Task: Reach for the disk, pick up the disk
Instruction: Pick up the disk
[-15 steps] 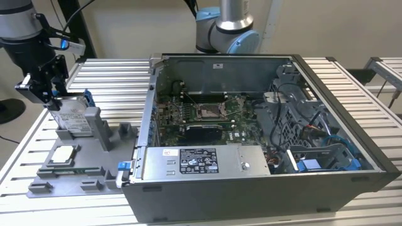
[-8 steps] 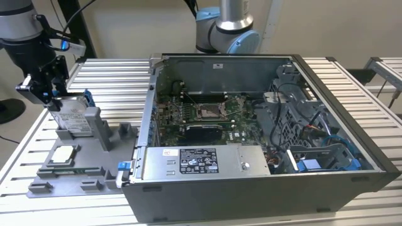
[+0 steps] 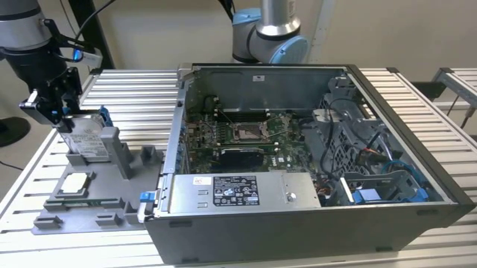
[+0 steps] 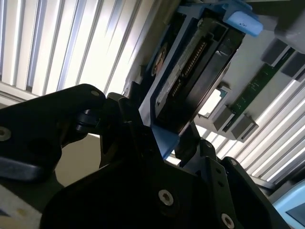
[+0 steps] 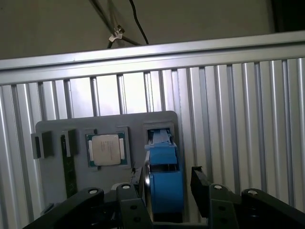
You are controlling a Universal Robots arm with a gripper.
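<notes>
The grey tray (image 3: pixel 97 204) under the claw (image 3: pixel 61 118) holds three things. The disk (image 3: pixel 86 139) stands on edge in a slot directly below the claw. A square silver chip (image 3: pixel 75 183) lies flat in a recess near the claw, and a dark green stick (image 5: pixel 70 169) sits in a narrow slot just beyond the chip. Well apart from the claw, an open case (image 3: pixel 298 234) contains a board (image 3: pixel 238 134), a labelled silver box (image 3: pixel 238 192), cables (image 3: pixel 325 146) and a blue caddy (image 3: pixel 380 194).

The disk is silver-grey with a white printed label, edged by a bright blue bracket. The claw is open and grips nothing. Its fingers (image 5: pixel 200 183) straddle the disk's upper end, and in the first wrist view a gap shows beside one finger.
</notes>
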